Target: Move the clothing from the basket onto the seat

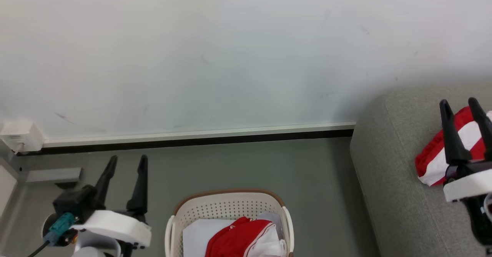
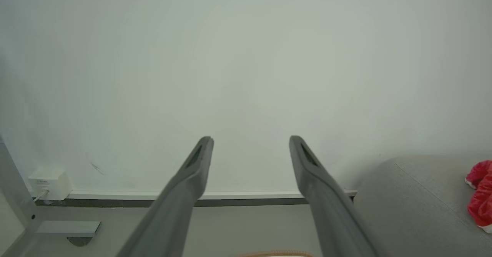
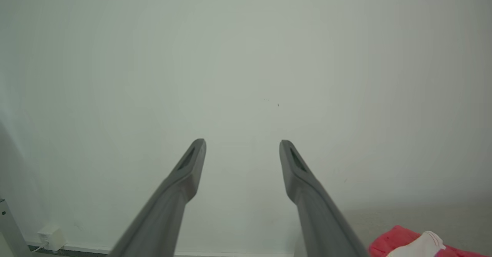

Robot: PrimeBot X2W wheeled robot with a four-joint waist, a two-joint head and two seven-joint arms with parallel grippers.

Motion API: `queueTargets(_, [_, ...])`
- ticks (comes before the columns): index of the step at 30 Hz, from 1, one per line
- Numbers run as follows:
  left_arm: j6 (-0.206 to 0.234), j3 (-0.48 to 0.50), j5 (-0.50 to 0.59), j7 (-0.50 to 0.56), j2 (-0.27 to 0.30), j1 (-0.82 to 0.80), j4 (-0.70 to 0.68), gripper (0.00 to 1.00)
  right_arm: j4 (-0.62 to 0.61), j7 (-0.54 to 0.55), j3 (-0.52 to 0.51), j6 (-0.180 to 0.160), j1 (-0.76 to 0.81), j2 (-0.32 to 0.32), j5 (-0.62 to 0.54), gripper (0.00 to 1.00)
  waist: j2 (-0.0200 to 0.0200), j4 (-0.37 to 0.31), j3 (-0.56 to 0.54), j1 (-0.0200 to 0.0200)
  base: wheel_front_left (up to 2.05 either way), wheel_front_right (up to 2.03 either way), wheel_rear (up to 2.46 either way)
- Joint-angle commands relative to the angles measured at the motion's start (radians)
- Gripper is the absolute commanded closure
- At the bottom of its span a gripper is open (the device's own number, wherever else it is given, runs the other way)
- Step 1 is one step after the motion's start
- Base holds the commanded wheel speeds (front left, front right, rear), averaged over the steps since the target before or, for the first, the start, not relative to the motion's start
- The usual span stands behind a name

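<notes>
**One piece on the seat, one left in the basket**

Right gripper (image 1: 458, 102): fingers spread, nothing between them, held up over the seat (image 1: 388, 172). The seat garment (image 1: 432, 162), red with a white band, lies crumpled on the cushion just beyond and below these fingers. In the right wrist view it sits low and to the right of them, apart from them.

Left gripper (image 1: 127, 160): likewise open and empty, pointing at the wall (image 1: 230, 57), hanging over the floor (image 1: 315, 180). The basket (image 1: 226, 192) stands on the floor just to its right, between the two grippers. The basket garment (image 1: 236, 239), red with white trim, is bunched toward the far side from this gripper, on a white sheet (image 1: 196, 234).

Judgement: the drop-off looks finished and the fetch of the last piece is not yet begun. The next move needs a gripper brought over the basket, the left being nearer. Its fingers should go down onto a raised fold of the thin fabric and close without catching the sheet. Then lift clear of the rim before crossing to the seat.
</notes>
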Motion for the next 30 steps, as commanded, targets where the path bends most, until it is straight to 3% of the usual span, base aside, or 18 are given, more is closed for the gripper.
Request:
queueTargets(1, [-0.004,0.024,0.023,0.0,-0.007,0.023,0.002,0.0,-0.026,-0.003,-0.033,-0.002,0.054,0.028,-0.02,0.0,0.0,0.009,-0.004,0.0001,0.0,0.0,0.0])
queueTargets(6, [-0.018,0.084,0.076,0.0,-0.04,0.065,-0.024,0.0,-0.119,-0.004,-0.12,-0.002,0.178,0.112,-0.075,0.0,0.0,0.026,-0.014,0.0001,0.0,0.0,0.0])
queueTargets(14, [-0.046,0.161,0.194,0.0,-0.105,0.147,-0.075,0.0,-0.187,-0.004,-0.156,-0.002,0.323,0.201,-0.134,0.0,0.0,0.044,-0.022,0.0001,0.0,0.0,0.0])
queueTargets(21, [-0.076,0.204,0.276,0.0,-0.154,0.171,-0.064,0.0,-0.116,-0.004,-0.105,-0.002,0.361,0.216,-0.232,0.0,0.0,0.052,-0.021,0.0001,0.0,0.0,0.0])
queueTargets(30, [-0.113,0.248,0.329,0.0,-0.192,0.167,-0.044,0.0,-0.001,-0.004,-0.084,-0.002,0.314,0.231,-0.262,0.0,0.0,0.045,-0.018,0.0001,0.0,0.0,0.0])
